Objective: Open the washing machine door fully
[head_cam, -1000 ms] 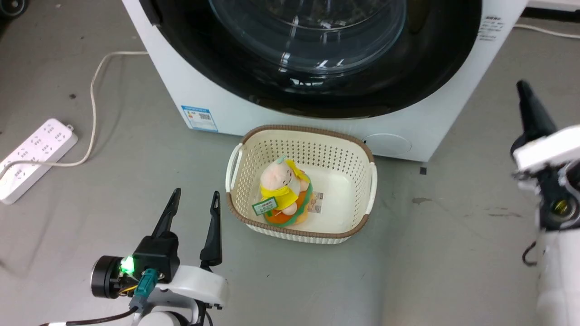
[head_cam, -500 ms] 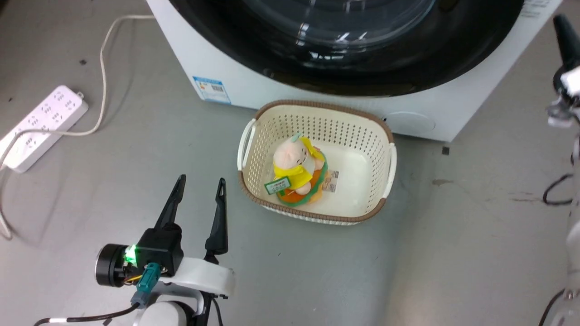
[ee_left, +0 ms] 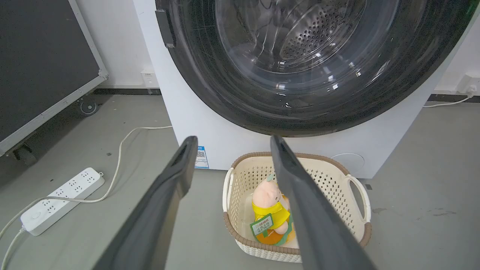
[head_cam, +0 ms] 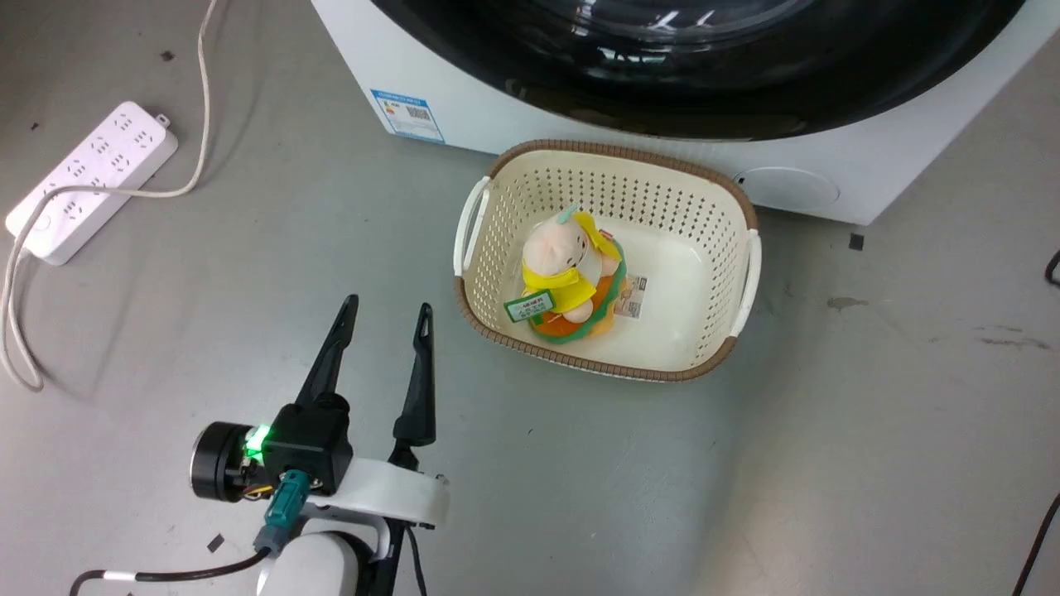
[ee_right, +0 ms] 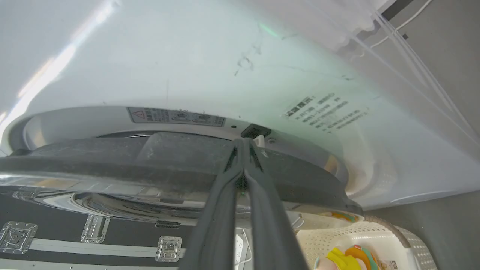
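Black-rimmed washing machine door (ee_left: 307, 56) faces out over the basket (head_cam: 497, 165); right pincer (ee_right: 243, 144), pressed together, tips at its rim edge; left pincer (head_cam: 388, 303) spread above bare floor (head_cam: 745, 497).

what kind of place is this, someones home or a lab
Likely a lab or workshop, not a home: the washing machine stands on a bare grey floor, a power strip lies loose nearby, and a wheeled flight case stands to one side.

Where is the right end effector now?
In the right wrist view, the right end effector, shut, has its tips at the dark rim of the washing machine door, by the latch slot.
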Robot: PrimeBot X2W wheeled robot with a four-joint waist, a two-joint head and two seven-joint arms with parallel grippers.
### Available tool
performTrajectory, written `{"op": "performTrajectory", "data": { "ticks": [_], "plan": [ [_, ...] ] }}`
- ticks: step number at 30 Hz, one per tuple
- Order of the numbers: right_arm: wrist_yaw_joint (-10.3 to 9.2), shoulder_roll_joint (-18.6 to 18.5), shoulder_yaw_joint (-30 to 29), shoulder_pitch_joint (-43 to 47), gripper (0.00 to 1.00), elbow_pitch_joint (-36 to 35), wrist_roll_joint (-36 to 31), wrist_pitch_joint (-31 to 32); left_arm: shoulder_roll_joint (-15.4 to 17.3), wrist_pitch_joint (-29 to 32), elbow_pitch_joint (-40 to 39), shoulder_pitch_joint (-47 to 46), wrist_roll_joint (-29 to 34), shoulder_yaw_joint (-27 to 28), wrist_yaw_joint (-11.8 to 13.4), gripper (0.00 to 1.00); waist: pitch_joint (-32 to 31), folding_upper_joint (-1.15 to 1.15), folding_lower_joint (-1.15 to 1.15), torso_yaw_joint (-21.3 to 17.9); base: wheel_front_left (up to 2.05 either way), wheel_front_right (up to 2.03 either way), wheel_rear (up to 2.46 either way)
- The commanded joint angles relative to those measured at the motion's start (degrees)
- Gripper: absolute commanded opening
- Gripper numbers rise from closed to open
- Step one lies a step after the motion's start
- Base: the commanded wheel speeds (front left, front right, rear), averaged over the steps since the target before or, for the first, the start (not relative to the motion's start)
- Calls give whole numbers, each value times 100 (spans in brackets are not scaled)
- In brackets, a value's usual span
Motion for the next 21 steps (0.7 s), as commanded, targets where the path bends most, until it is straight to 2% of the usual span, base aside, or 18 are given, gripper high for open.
{"op": "performTrajectory", "data": {
  "ticks": [1, 10, 12, 17, 21],
  "plan": [
    [7, -91, -40, -322, 0, 233, 101, 116, 5, -70, 5, -131, -31, -48, 36, 100, 69, 0, -1, 35, 0, 0, 0],
    [7, -227, -145, -1186, 0, 977, 423, 802, 5, -178, 27, -253, -57, -176, 84, 100, 304, 0, -1, 123, 0, 0, 0],
    [7, -232, -220, -1417, 0, 1219, 655, 1224, 6, -226, 11, -345, -95, -183, 133, 100, 372, 0, -1, 160, 0, 0, 0],
    [7, -285, -240, -1319, 0, 1384, 848, 1619, 6, -286, 46, -372, -108, -184, 171, 100, 277, 0, -1, 196, 0, 0, 0],
    [7, -231, -267, -829, 0, 1265, 996, 1874, 6, -312, 90, -302, -111, -174, 183, 100, -20, 0, -1, 163, 0, 0, 0]
  ]
}}
